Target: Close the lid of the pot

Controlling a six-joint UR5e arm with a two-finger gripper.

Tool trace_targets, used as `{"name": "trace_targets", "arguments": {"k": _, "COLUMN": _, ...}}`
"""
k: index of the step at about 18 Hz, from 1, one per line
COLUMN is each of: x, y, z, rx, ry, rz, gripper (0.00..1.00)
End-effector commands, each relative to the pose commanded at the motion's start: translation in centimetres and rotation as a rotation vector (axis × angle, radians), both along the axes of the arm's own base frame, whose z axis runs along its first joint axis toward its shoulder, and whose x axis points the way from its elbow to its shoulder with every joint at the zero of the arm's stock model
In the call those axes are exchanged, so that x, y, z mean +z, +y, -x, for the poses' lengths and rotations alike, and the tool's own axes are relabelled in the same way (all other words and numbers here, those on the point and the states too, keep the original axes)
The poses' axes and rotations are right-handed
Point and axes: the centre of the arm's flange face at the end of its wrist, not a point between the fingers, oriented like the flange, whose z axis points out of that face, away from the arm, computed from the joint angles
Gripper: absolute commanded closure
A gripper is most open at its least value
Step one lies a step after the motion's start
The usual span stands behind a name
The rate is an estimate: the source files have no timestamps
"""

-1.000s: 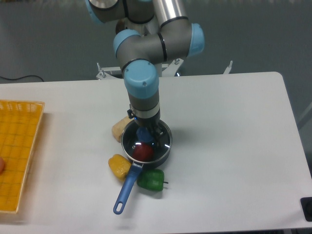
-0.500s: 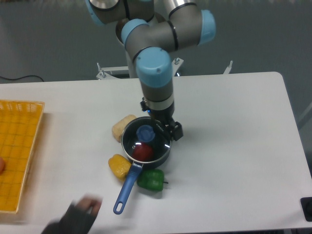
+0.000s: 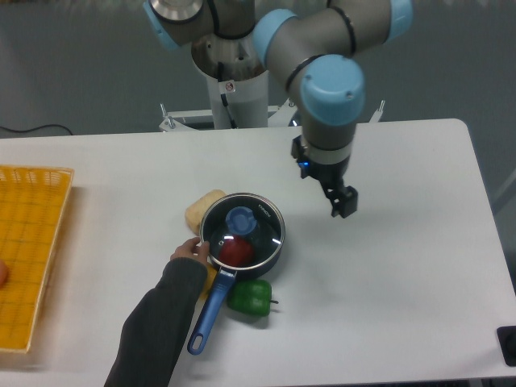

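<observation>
The pot lid [image 3: 242,230] sat flat on top of the pot [image 3: 270,256], with its blue knob [image 3: 240,220] in the middle, so the job looked done. A second before, the gripper [image 3: 342,205] had been right over the knob. Half a second before, it had let go and was at the pot's right edge. Now it had moved well away, up and to the right of the pot, over bare table [image 3: 403,266]. It held nothing. Its jaws seemed wide open, but they were small and dark, so I could not tell for sure. A person's hand [image 3: 192,250] had also come in from the bottom left and touched the left rim of the pot, near the long blue handle [image 3: 207,314]. A red thing [image 3: 236,251] showed through the glass inside the pot. The sleeve hid most of the yellow thing [image 3: 210,281] left of the handle. A green pepper [image 3: 249,297] lay just right of the handle, and a pale food piece [image 3: 199,210] peeked out behind the pot. A yellow basket [image 3: 32,266] was cut off far to the left.
</observation>
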Motion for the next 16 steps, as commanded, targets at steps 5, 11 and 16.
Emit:
{"name": "trace_targets", "arguments": {"k": 5, "x": -0.7, "y": 0.0, "z": 3.4, "rx": -0.004, "ry": 0.0, "rz": 0.012, "gripper": 0.0}}
{"name": "trace_targets", "arguments": {"k": 11, "x": -1.4, "y": -1.5, "z": 6.5, "rx": -0.033, "ry": 0.012, "rz": 0.033, "gripper": 0.0}}
{"name": "trace_targets", "arguments": {"k": 16, "x": -1.9, "y": -2.1, "z": 7.4, "rx": -0.02, "ry": 0.007, "rz": 0.033, "gripper": 0.0}}
